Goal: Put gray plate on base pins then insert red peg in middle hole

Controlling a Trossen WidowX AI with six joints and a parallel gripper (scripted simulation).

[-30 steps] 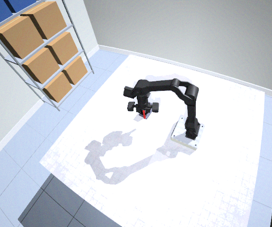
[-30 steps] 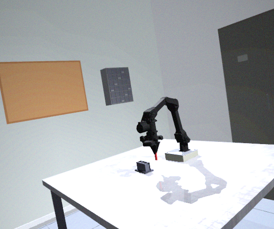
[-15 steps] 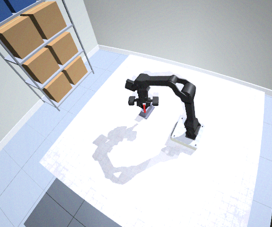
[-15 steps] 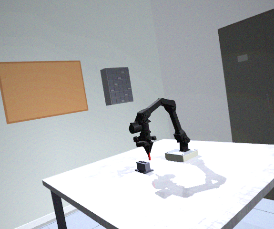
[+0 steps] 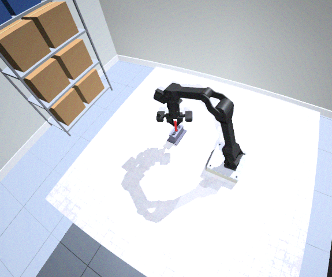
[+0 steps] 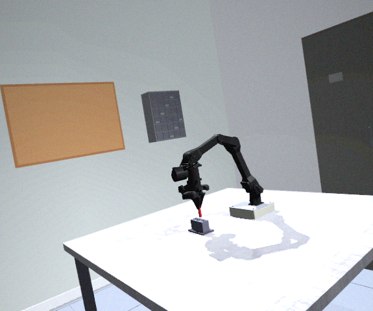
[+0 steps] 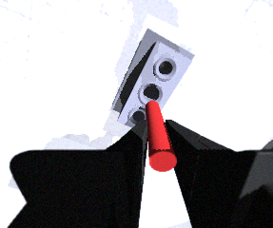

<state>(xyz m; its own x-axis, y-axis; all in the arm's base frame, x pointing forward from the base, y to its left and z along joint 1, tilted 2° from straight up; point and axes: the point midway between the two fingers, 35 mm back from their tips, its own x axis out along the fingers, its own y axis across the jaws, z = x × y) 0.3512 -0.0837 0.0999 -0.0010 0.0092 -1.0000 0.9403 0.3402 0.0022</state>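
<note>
My gripper [image 5: 175, 123] [image 6: 199, 208] [image 7: 155, 124] is shut on the red peg [image 5: 176, 127] [image 6: 200, 212] [image 7: 159, 138] and holds it above the gray plate [image 6: 201, 219] [image 7: 168, 87]. The plate appears level on the base [image 5: 178, 141] [image 6: 209, 230] [image 7: 144, 52], with three ringed holes in a row. In the wrist view, the peg's far end overlaps the near rim of the middle hole, slightly off its centre. In the exterior view, its lower end shows just above the plate. I cannot tell the pins inside the outer holes; the peg partly covers the nearest hole's side.
The base stands on the white table [image 5: 219, 220] [image 6: 146, 251]. The arm's pale mounting block [image 5: 222, 175] [image 6: 243, 213] stands to the right of it in the top and exterior views. A shelf with boxes [image 5: 67, 107] stands beyond the table.
</note>
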